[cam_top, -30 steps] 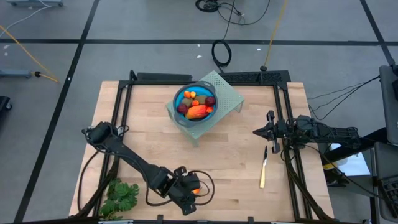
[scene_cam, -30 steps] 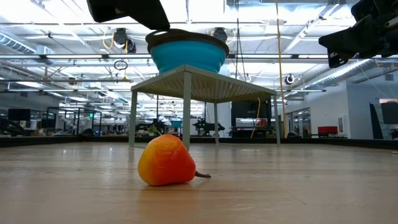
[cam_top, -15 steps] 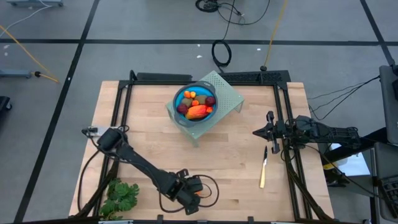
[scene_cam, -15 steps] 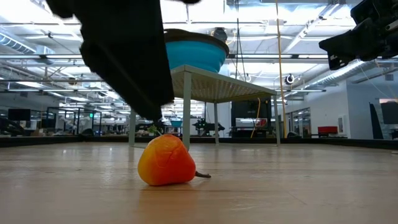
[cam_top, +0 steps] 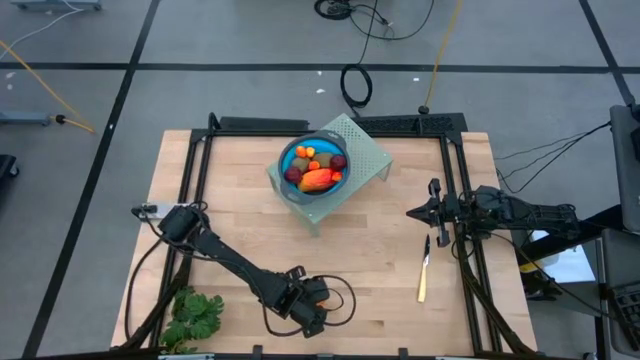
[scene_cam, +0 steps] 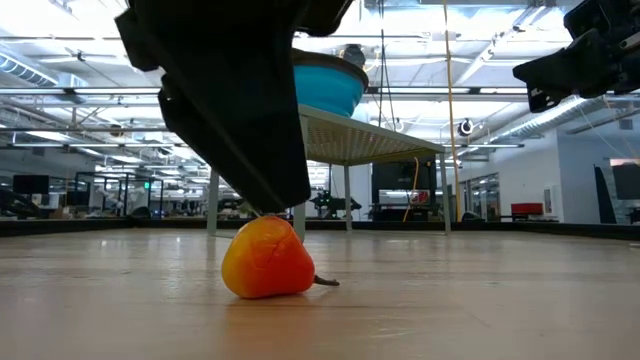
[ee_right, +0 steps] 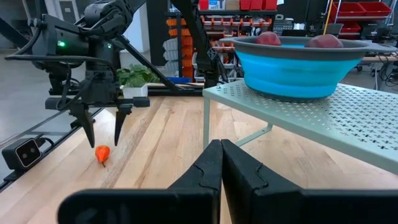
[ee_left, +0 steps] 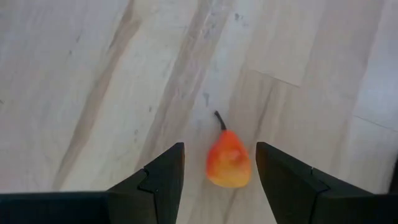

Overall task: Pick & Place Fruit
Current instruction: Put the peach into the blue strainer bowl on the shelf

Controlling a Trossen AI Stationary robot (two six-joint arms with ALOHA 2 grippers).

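The left gripper (cam_top: 314,306), fingers apart, has dropped over the orange-red fruit (ee_left: 228,161) near the bench's (cam_top: 380,230) front edge, ready to grasp; the right gripper (cam_top: 433,212) waits closed.

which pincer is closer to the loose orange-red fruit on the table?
Left. The left pincer hangs open right above the orange-red fruit, fingers either side, not touching. The right pincer sits shut far across the table, near the knife.

I see a wooden table (cam_top: 380,240). On it, at about 12 o'clock, a pale green perforated stand (cam_top: 365,150) carries a blue bowl (cam_top: 288,155). A yellow-handled knife (cam_top: 423,275) lies at 3 o'clock, a green leafy bunch (cam_top: 195,315) at 8 o'clock.
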